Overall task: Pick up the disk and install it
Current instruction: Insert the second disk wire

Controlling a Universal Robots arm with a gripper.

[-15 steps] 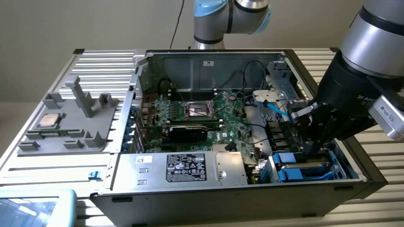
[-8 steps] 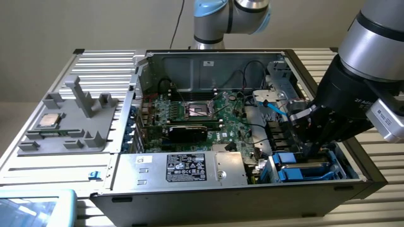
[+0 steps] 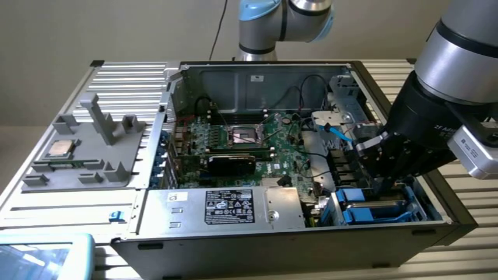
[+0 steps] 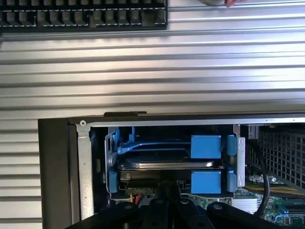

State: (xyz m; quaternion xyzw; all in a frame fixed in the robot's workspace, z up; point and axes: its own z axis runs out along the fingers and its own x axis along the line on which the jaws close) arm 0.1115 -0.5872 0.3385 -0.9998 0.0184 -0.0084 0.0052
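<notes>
The disk point(image 4: 167, 162) sits in the drive bay of the open computer case, a dark metal slab seen edge-on between the bright blue carrier parts point(image 4: 206, 147). In the exterior view the blue carrier point(image 3: 374, 207) shows in the case's corner nearest the camera, on the exterior view's right. My gripper point(image 3: 383, 185) reaches down into that bay from above. In the wrist view the gripper point(image 4: 167, 190) has its two dark fingers point(image 4: 162, 210) pressed together, tips against the disk's near edge. Nothing shows between them.
The silver power supply box with black label point(image 3: 233, 207) lies beside the bay. The motherboard point(image 3: 249, 140), its cables and a blue cable point(image 3: 335, 129) fill the case. A CPU chip point(image 3: 60, 149) rests on a grey fixture point(image 3: 93, 146). A keyboard point(image 4: 83, 14) lies beyond the case.
</notes>
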